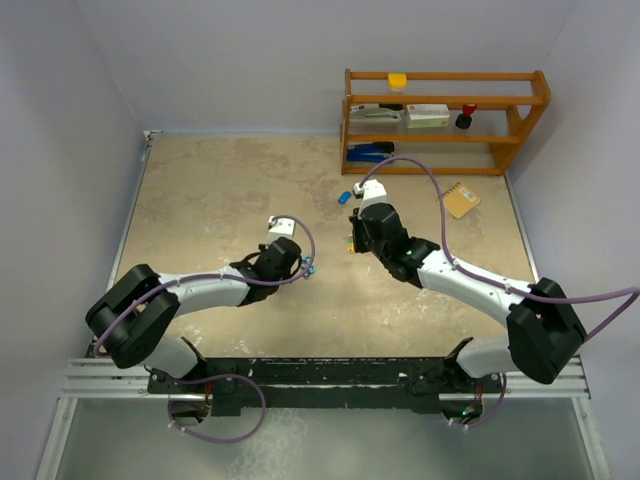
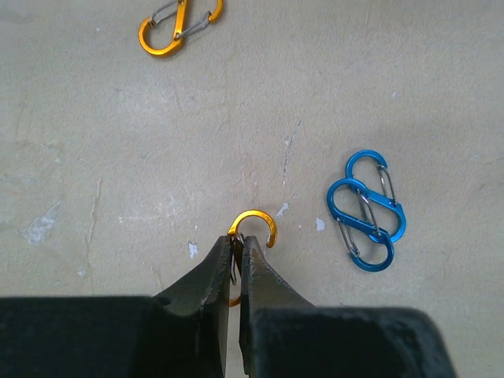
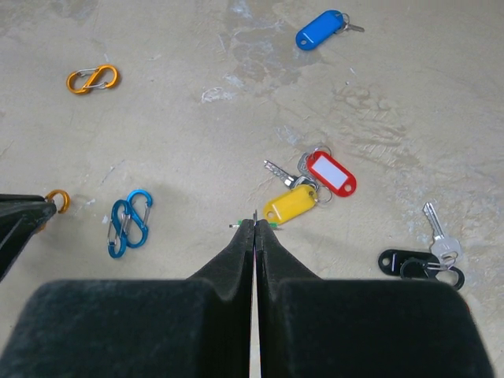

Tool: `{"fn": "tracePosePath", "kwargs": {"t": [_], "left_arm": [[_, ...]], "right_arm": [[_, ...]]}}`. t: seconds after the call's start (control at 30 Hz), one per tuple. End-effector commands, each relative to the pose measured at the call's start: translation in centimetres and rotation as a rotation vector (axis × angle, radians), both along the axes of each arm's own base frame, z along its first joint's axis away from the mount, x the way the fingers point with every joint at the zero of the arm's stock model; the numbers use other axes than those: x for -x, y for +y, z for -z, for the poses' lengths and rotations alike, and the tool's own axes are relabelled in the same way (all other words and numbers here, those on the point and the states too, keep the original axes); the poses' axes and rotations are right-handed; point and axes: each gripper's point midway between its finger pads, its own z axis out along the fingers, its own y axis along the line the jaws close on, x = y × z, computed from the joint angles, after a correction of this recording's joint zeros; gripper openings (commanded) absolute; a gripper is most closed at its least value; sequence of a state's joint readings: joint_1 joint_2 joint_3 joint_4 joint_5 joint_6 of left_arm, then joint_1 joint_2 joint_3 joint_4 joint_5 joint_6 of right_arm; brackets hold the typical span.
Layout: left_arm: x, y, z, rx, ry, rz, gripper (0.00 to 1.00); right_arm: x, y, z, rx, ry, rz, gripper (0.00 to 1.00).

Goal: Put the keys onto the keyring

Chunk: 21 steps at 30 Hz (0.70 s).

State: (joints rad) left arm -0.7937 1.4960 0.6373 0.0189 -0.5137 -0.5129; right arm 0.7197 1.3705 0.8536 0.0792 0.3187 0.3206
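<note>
From above, my left pincer (image 1: 306, 266) and right pincer (image 1: 352, 243) face each other, a blue key (image 1: 344, 196) beyond the right one; the left wrist shows jaws pinching an orange clip (image 2: 256, 224); the right wrist shows jaws pressed together, yellow key (image 3: 290, 205) and red key (image 3: 331, 173) just ahead-right, black key (image 3: 417, 261) farther right.

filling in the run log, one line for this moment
left hand: shut on orange clip | right hand: shut, load unclear | keys: lying on table

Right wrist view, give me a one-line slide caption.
Shut right tool near yellow-tagged key and red-tagged key; left tool grips orange clip.
</note>
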Motion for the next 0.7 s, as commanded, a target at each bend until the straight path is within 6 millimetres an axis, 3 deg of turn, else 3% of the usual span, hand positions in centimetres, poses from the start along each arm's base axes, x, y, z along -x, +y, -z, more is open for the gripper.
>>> {"fn": "tracePosePath", "kwargs": {"t": [0.0, 0.27, 0.67], "left_arm": [[-1.8, -1.5, -5.1, 0.088, -0.106, -0.022, 0.0], [-3.6, -4.5, -9.7, 0.195, -0.155, 0.014, 0.0], [-4.7, -8.5, -11.0, 0.3, -0.131, 0.088, 0.0]], "right_arm": [[0.0, 1.0, -2.0, -0.035, -0.074, -0.073, 0.0], [1.1, 3.1, -2.6, -0.066, -0.114, -0.24, 0.0], [3.3, 5.6, -3.4, -0.129, -0.165, -0.461, 0.0]]}}
